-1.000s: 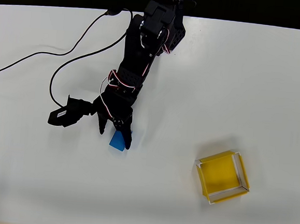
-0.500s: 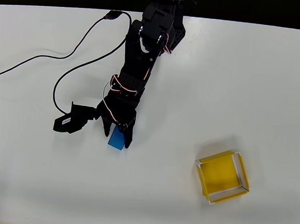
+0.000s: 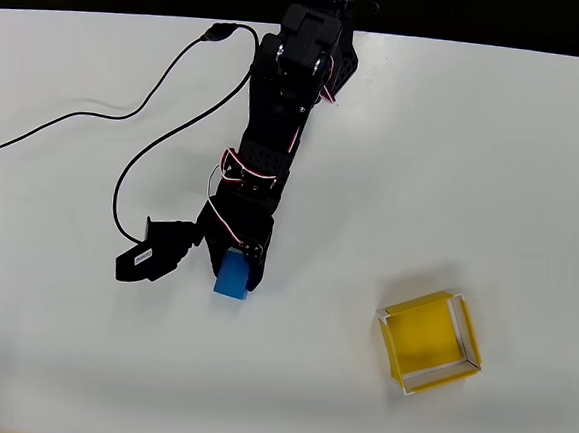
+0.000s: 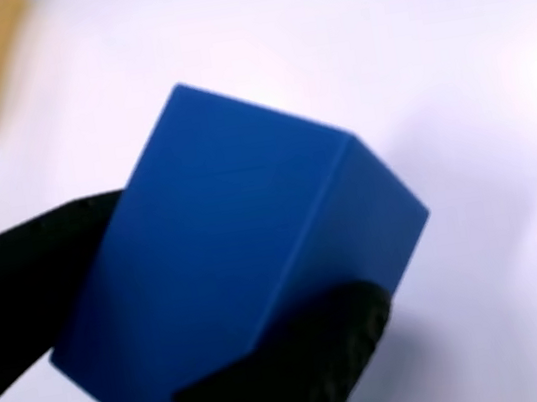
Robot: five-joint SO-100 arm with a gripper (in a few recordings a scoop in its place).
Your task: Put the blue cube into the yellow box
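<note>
The blue cube [image 3: 232, 277] sat between the black fingers [image 4: 305, 377] of the hand [image 3: 233, 270], which was clenched on it, well to the left of the yellow box [image 3: 430, 341] in the overhead view. In the wrist view the cube [image 4: 236, 256] was tilted, dark fingers against its lower faces. The box lay on the white surface [image 3: 474, 171], well apart from the hand. A black cable [image 3: 127, 113] trailed across the surface, up and left of the box.

White table [image 3: 494, 172], black cable [image 3: 97, 116] lying across it
</note>
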